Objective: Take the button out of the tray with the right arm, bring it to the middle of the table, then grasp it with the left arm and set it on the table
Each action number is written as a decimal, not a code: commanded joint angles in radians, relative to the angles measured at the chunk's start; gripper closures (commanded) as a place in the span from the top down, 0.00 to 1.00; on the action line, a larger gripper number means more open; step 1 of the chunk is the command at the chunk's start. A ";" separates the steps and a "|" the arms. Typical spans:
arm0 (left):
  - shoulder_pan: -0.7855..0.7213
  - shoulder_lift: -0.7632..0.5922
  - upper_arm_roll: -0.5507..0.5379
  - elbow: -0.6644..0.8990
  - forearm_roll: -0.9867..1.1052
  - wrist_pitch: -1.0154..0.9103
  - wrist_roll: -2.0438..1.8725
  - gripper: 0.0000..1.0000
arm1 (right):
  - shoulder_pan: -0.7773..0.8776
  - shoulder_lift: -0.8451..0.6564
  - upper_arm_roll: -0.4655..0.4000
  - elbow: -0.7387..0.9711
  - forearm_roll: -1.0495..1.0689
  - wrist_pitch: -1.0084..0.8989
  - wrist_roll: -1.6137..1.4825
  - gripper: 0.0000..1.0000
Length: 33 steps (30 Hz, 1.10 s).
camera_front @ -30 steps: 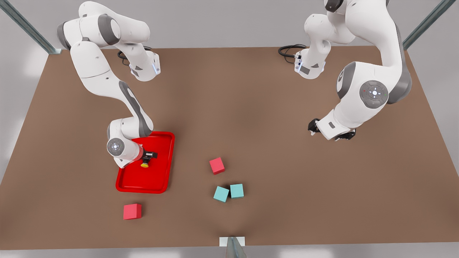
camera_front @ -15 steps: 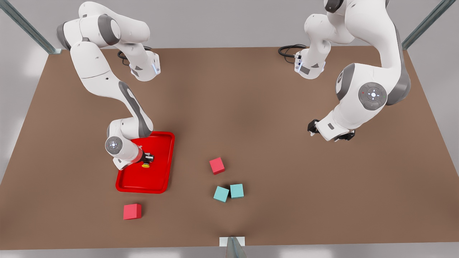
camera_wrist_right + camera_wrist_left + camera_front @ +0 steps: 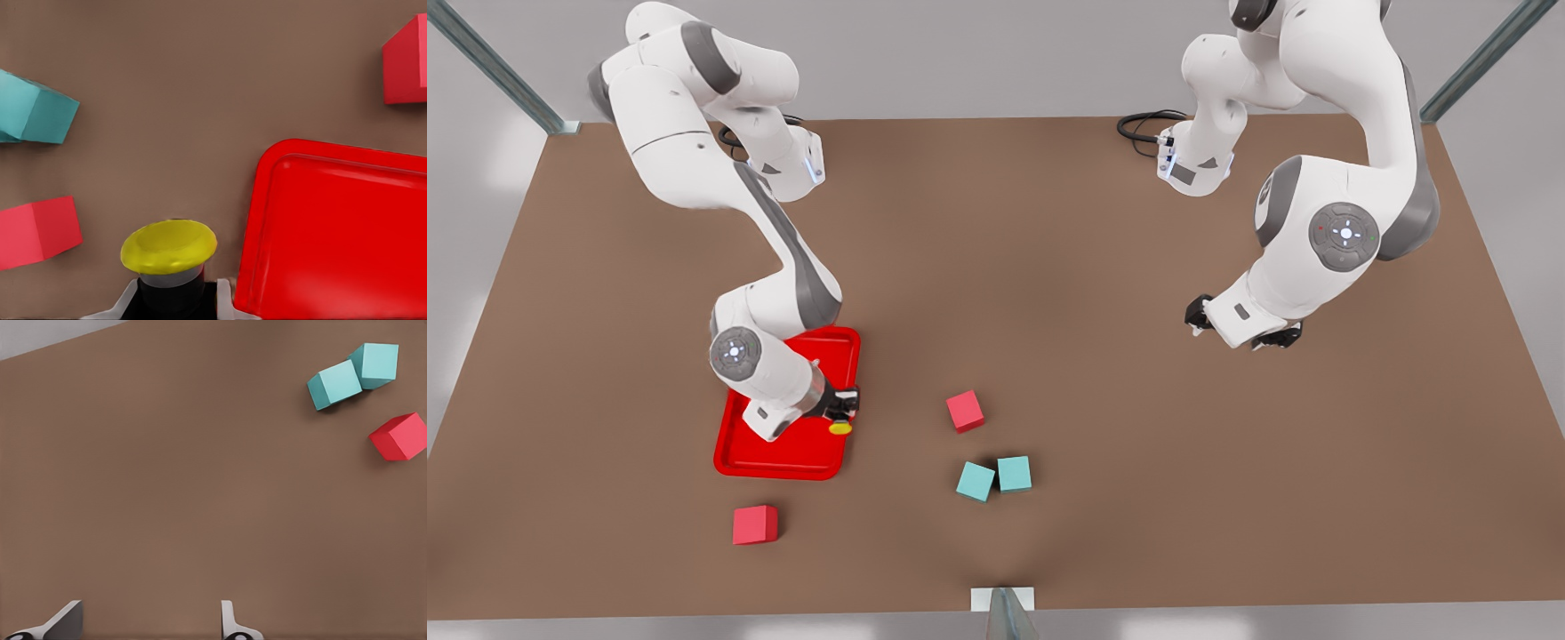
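Carrying yellow-capped grey button (image 3: 169, 248) clamped in right hand (image 3: 841, 411) past red tray (image 3: 783, 449); I'd keep level. Left hand (image 3: 1240, 329) waits open.

Yellow-capped button (image 3: 839, 426) above red tray (image 3: 783, 453) edge

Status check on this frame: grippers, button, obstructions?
Right gripper shut on button, lifted at tray edge. Left gripper open, waiting over bare table. Red cube lies toward centre.

Button's clear of the tray

Right hand (image 3: 175, 300) grips the button (image 3: 169, 247) above the surface (image 3: 200, 80), just beside the tray (image 3: 333, 233); cubes nearby.
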 commanded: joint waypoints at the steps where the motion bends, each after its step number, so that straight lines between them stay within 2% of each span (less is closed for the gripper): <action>1: 0.000 -0.002 0.000 0.001 0.001 -0.001 -0.005 1.00 | 0.061 0.002 0.023 0.042 -0.007 -0.135 0.362 0.41; 4: 0.000 -0.002 0.000 0.001 0.001 0.000 -0.005 1.00 | 0.266 0.077 0.014 0.215 -0.012 -0.172 0.652 0.42; 6: 0.000 -0.002 0.000 -0.001 0.001 0.000 -0.005 1.00 | 0.351 0.146 0.010 0.340 -0.015 -0.173 0.781 0.42; 7: 0.000 0.000 0.000 -0.001 0.001 0.000 -0.005 1.00 | 0.389 0.170 -0.020 0.349 -0.013 -0.140 0.834 0.42; 9: 0.000 0.000 0.000 -0.001 0.001 0.000 -0.005 1.00 | 0.427 0.241 -0.023 0.415 0.048 -0.101 0.896 0.42; 11: 0.000 0.008 0.000 -0.001 0.001 0.000 -0.003 1.00 | 0.548 0.348 -0.112 0.576 0.057 -0.167 0.983 0.42; 14: 0.000 0.008 0.000 -0.001 0.001 0.009 -0.003 1.00 | 0.610 0.483 -0.110 0.706 0.059 -0.178 1.077 0.42; 23: 0.000 0.029 0.000 0.001 0.001 0.022 -0.003 1.00 | 0.685 0.572 -0.150 0.742 0.059 -0.110 1.098 0.45; 24: 0.000 0.029 0.000 -0.001 0.001 0.022 -0.003 1.00 | 0.685 0.574 -0.150 0.742 0.059 -0.110 1.095 0.55; 25: 0.000 0.029 0.000 0.001 0.001 0.022 -0.003 1.00 | 0.685 0.574 -0.150 0.742 0.059 -0.110 1.091 0.72; 27: 0.000 0.031 0.000 0.001 0.001 0.022 -0.003 1.00 | 0.687 0.579 -0.155 0.742 0.059 -0.110 1.087 0.75; 28: 0.000 0.032 0.000 0.001 0.001 0.022 -0.003 1.00 | 0.688 0.579 -0.155 0.743 0.059 -0.110 1.086 1.00; 30: 0.002 0.032 0.000 0.001 0.001 0.022 -0.003 1.00 | 0.668 0.546 -0.156 0.743 0.057 -0.109 1.034 1.00; 32: 0.002 0.032 0.000 0.001 0.001 0.022 -0.003 1.00 | 0.536 0.409 -0.165 0.732 0.060 -0.126 0.852 1.00; 33: 0.002 0.032 0.000 0.001 0.001 0.022 -0.003 1.00 | 0.451 0.323 -0.164 0.702 0.060 -0.255 0.688 1.00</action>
